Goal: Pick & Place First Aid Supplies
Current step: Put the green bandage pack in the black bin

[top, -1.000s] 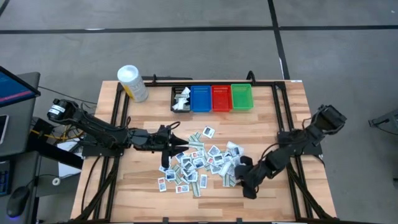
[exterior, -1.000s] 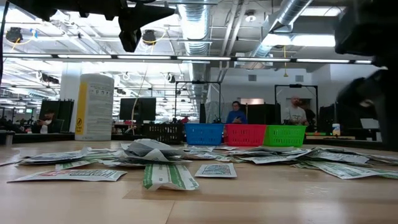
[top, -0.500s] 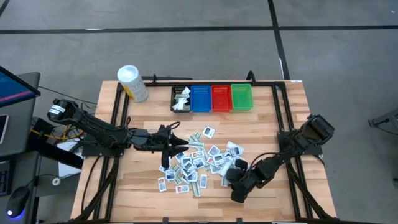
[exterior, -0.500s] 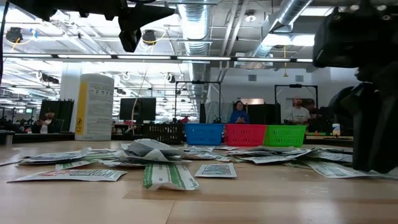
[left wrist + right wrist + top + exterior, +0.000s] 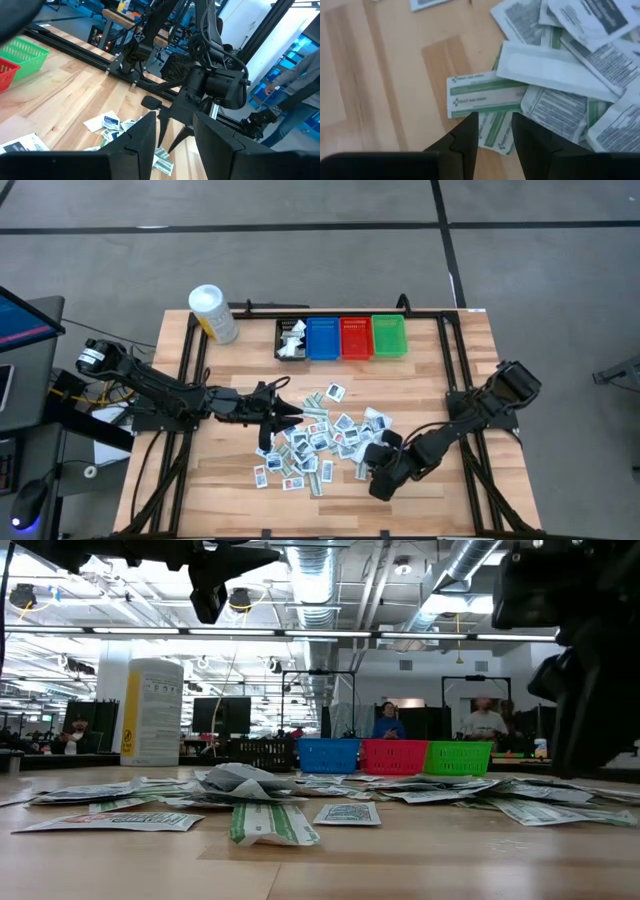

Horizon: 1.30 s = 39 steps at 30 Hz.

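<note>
The first aid supplies (image 5: pixel 320 442) lie as a loose pile of small flat packets on the middle of the wooden table, and a few more lie in the black bin (image 5: pixel 281 327). My right gripper (image 5: pixel 378 480) hangs open and slanted down over the pile's near right edge. Its fingers stand just above a green-striped packet (image 5: pixel 482 95) without touching it. My left gripper (image 5: pixel 297 413) is open and level above the pile's left side, with nothing between its fingers (image 5: pixel 145 135).
Black, blue (image 5: pixel 323 337), red (image 5: pixel 356 337) and green (image 5: pixel 388 336) bins stand in a row at the far edge. A white tub with a yellow label (image 5: pixel 213 313) stands at the far left. Bare wood lies near the front edge. People show in the room behind.
My right gripper has moved toward the table's left, in over the pile's near right edge, rolling at the wrist. Its fingers stay open. The packets have not moved.
</note>
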Available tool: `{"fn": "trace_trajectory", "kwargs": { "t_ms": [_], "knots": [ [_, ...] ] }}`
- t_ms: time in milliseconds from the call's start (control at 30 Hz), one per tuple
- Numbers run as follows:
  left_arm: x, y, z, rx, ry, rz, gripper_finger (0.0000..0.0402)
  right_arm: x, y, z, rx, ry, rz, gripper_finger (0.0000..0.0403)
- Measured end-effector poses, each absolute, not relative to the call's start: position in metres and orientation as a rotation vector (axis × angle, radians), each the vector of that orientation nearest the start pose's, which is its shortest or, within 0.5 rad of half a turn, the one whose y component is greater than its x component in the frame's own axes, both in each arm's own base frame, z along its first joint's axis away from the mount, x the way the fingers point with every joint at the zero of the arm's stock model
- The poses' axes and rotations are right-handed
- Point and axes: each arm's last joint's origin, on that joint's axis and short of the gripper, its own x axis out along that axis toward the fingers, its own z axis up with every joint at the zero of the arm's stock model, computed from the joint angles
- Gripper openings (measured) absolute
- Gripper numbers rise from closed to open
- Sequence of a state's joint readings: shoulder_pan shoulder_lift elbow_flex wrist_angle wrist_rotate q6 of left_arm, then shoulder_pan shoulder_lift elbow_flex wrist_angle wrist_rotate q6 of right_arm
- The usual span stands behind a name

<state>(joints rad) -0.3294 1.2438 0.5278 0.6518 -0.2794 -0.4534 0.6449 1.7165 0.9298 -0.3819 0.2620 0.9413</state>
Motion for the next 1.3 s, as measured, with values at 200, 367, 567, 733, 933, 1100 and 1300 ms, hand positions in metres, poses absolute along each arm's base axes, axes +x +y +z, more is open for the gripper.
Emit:
{"fn": "trace_trajectory", "kwargs": {
  "t_ms": [200, 367, 567, 733, 933, 1100, 1300],
  "knots": [
    [0.244, -0.075, 0.232, -0.434, 0.071, -0.035, 0.0131, 0.253, 0.181, 0.144, 0.351, 1.092, -0.195, 0.0113],
    [0.244, -0.075, 0.232, -0.434, 0.071, -0.036, 0.0131, 0.252, 0.180, 0.143, 0.339, 1.103, -0.205, 0.0113],
    [0.244, -0.075, 0.232, -0.434, 0.071, -0.036, 0.0131, 0.250, 0.179, 0.141, 0.317, 1.124, -0.223, 0.0113],
    [0.244, -0.075, 0.232, -0.434, 0.070, -0.036, 0.0131, 0.255, 0.184, 0.125, 0.315, 1.130, -0.219, 0.0113],
    [0.244, -0.075, 0.232, -0.439, 0.067, -0.037, 0.0131, 0.260, 0.192, 0.107, 0.343, 1.132, -0.221, 0.0113],
    [0.244, -0.075, 0.232, -0.443, 0.068, -0.037, 0.0131, 0.259, 0.193, 0.108, 0.361, 1.137, -0.214, 0.0113],
    [0.244, -0.075, 0.232, -0.443, 0.069, -0.040, 0.0131, 0.255, 0.191, 0.129, 0.384, 1.125, -0.154, 0.0113]
  ]
}}
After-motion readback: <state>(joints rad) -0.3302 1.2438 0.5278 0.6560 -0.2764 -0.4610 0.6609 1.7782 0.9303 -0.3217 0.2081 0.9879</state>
